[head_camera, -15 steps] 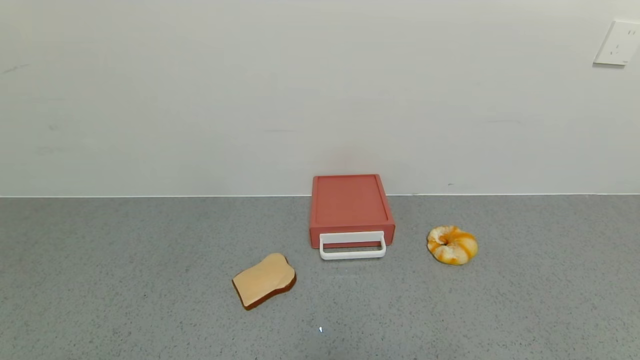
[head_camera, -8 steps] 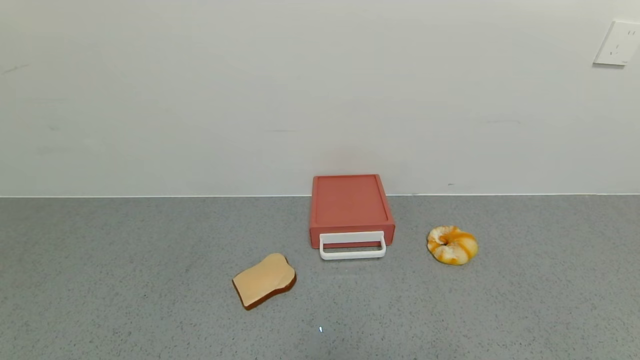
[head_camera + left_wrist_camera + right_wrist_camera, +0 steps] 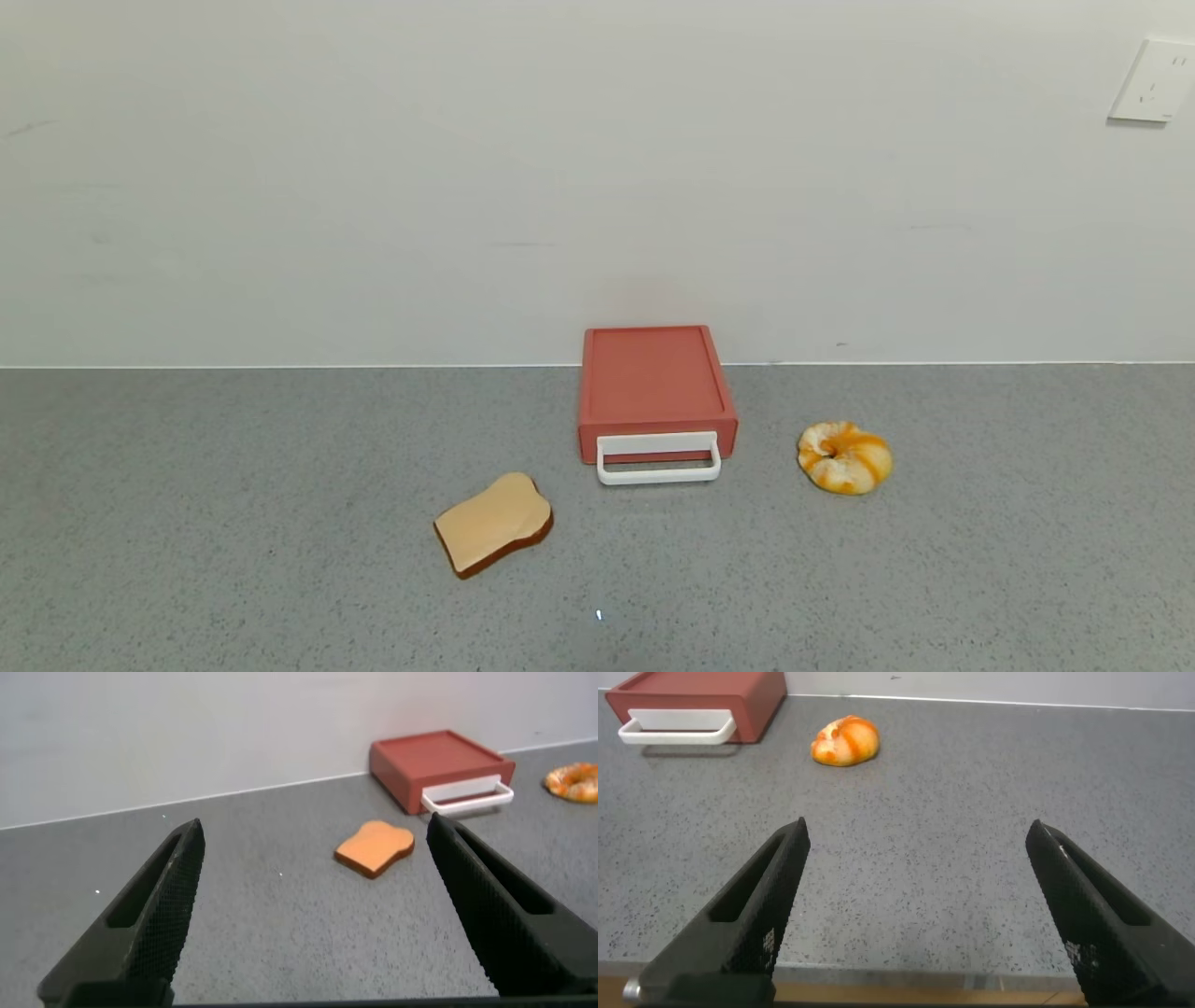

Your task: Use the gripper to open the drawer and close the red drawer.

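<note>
While shut, the flat salmon-red drawer (image 3: 655,390) shows a white loop handle (image 3: 658,459).

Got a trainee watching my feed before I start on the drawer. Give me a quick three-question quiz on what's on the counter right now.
1. True or false: the red drawer is shut, its white handle facing the robot.
2. Which item lies on the robot's right of the drawer? A) bread slice B) swirled bun C) wall socket
3. Fill in: both the left gripper and the right gripper are ___, holding nothing.

Key: 1 true; 2 B; 3 open.
</note>
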